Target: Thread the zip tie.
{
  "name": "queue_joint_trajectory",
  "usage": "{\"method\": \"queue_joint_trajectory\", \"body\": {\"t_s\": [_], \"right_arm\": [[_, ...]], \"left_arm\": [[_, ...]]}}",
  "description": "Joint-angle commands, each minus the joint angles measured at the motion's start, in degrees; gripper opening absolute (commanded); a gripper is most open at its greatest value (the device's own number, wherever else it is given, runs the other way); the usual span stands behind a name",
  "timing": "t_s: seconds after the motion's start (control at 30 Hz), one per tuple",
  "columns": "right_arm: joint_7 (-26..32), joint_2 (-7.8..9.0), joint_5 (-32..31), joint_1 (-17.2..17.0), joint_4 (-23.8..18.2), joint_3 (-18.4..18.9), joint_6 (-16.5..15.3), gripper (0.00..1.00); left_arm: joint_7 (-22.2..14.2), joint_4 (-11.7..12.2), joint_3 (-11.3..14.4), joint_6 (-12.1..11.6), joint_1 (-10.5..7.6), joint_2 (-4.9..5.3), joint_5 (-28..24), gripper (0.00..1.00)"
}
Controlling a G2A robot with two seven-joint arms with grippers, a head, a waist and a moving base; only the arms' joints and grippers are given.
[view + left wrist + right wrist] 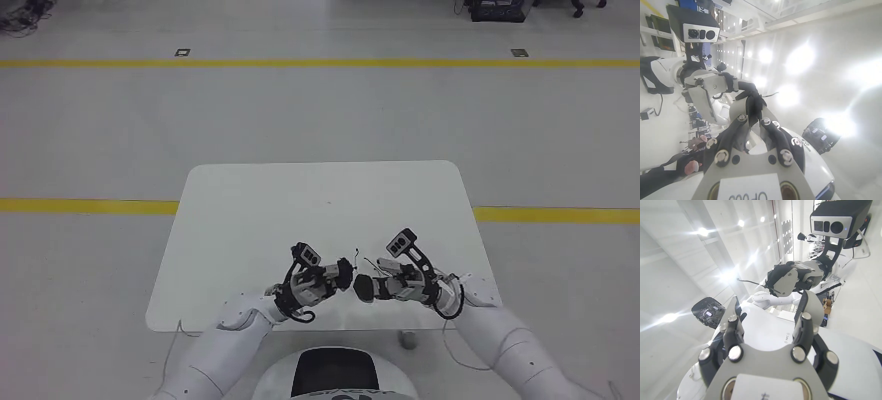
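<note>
Pinching a thin black plastic zip tie [770, 94], the left gripper [754, 106] has its pale, black-padded fingers pressed together on the strap. One slim end with a small knob sticks out past the fingertips into the air. The tie is held above the near part of the white rounded-corner table [320, 200], not touching it. Just beside it, the right gripper [770, 307] faces the left one with its grey fingers spread wide apart. Both arms hang close together over the table's near edge.
</note>
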Motion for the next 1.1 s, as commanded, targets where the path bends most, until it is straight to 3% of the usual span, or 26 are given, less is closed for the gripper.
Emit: {"method": "queue_joint_trajectory", "body": {"t_s": [0.0, 0.47, 1.07], "right_arm": [[0.0, -0.15, 0.1, 0.2, 0.3, -0.3, 0.0, 0.47], [0.0, -0.67, 0.2, 0.9, 1.4, -1.1, -0.1, 0.32], [0.0, -1.08, 0.2, 1.1, 2.0, -1.3, -0.5, 0.14]], "left_arm": [[-0.2, 0.7, 0.0, 0.0, -0.21, -0.28, -0.3, 0.0], [-2.4, 3.6, 0.7, 0.0, -1.09, -1.42, -2.6, 0.0], [-3.5, 4.3, 0.9, 0.0, -1.18, -1.7, -3.0, 0.0]]}}
